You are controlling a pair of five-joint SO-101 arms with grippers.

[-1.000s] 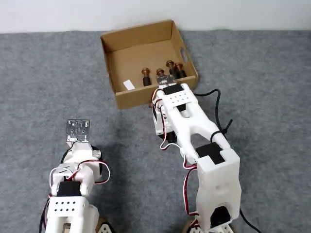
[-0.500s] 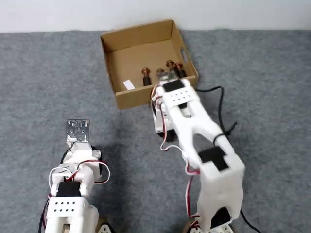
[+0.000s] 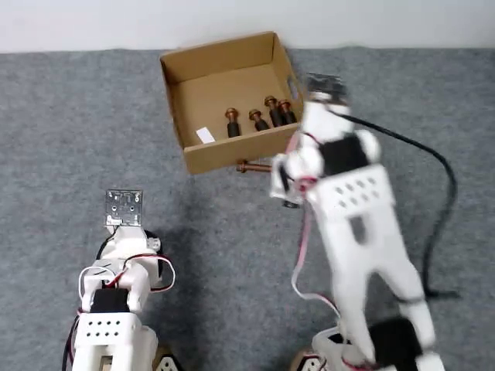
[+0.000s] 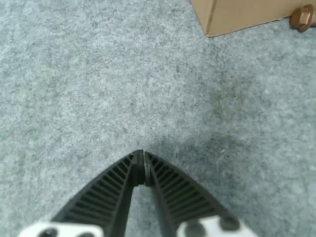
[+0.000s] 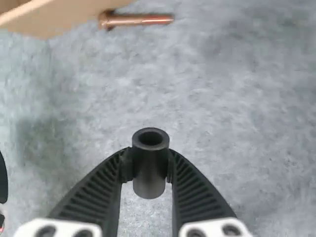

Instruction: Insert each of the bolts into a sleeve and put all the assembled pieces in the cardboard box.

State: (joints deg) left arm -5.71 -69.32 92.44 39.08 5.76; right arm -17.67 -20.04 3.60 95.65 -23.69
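While the left arm (image 3: 116,309) sits low at its own side of the grey carpet (image 3: 69,116), well apart from the cardboard box (image 3: 220,56), the left gripper (image 4: 142,160) hangs just over bare carpet with its black ribbed jaws pressed together at the tips and nothing between them; from the left wrist view a corner of the box and the copper head of the loose bolt (image 4: 301,17) show farther off. At the other side, the right arm (image 3: 352,193) stands beside the box's near right corner, a black cable (image 3: 433,166) curving away behind it. Seen from the right wrist view, the right gripper (image 5: 148,159) has its jaws pinching a black sleeve (image 5: 148,180) by the sides, the sleeve's open bore turned up toward the camera, held above the carpet. Beyond it the loose bolt lies on its side on the carpet, just beside the outside of the box's near wall, its head toward the box's middle and its shank pointing along the wall; whether it touches the cardboard I cannot tell. Inside the box, four assembled pieces (image 3: 259,120), copper bolt heads on dark sleeves, stand in a row near that same wall, with a small white slip (image 3: 205,135) on the box floor beside them
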